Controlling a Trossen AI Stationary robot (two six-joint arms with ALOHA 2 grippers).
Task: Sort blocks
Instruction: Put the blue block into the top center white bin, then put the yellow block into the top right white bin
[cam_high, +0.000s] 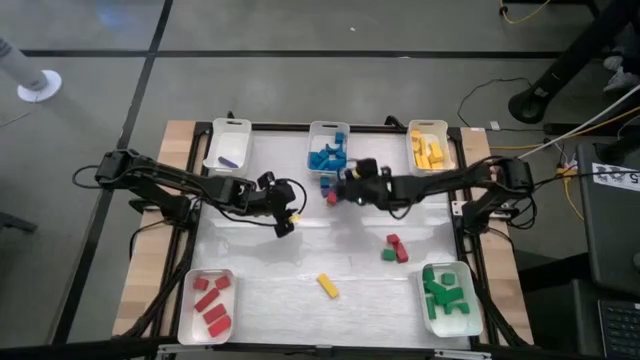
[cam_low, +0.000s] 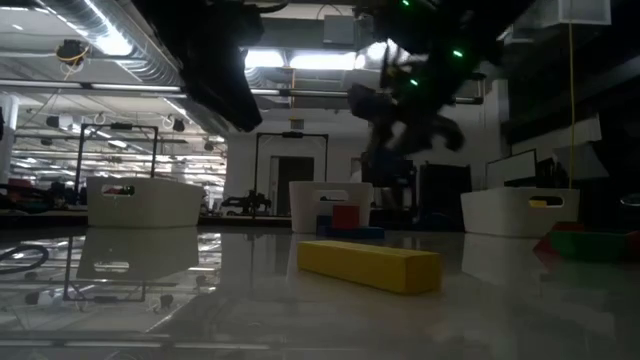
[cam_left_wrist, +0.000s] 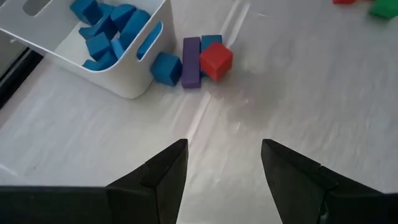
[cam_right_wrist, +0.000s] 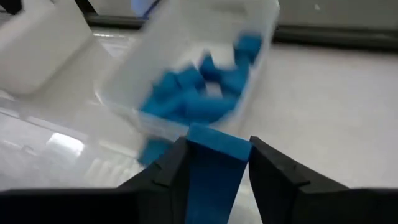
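Observation:
My right gripper (cam_right_wrist: 214, 163) is shut on a blue block (cam_right_wrist: 214, 171), just in front of the white tray of blue blocks (cam_right_wrist: 193, 81); in the high view it is at the table's far middle (cam_high: 345, 185). My left gripper (cam_left_wrist: 224, 165) stands open over bare table, left of centre (cam_high: 283, 222). Ahead of it a blue cube (cam_left_wrist: 166, 67), a purple bar (cam_left_wrist: 191, 53) and a red cube (cam_left_wrist: 216, 60) lie on the table by the blue tray's wall (cam_left_wrist: 134, 68). My right gripper pinches the blue block by its two long sides (cam_right_wrist: 193, 177) between the two fingers. The block lies along the fingers, and its far end (cam_right_wrist: 219, 138) sticks out past their tips. The fingers slant down from the table's right side. The block looks clear of the table.
White trays stand around the table: purple (cam_high: 228, 145), yellow (cam_high: 430, 148), red (cam_high: 207, 305) and green (cam_high: 450, 300). A yellow bar (cam_high: 328, 286) lies near the front middle. Red and green blocks (cam_high: 395, 248) lie right of centre.

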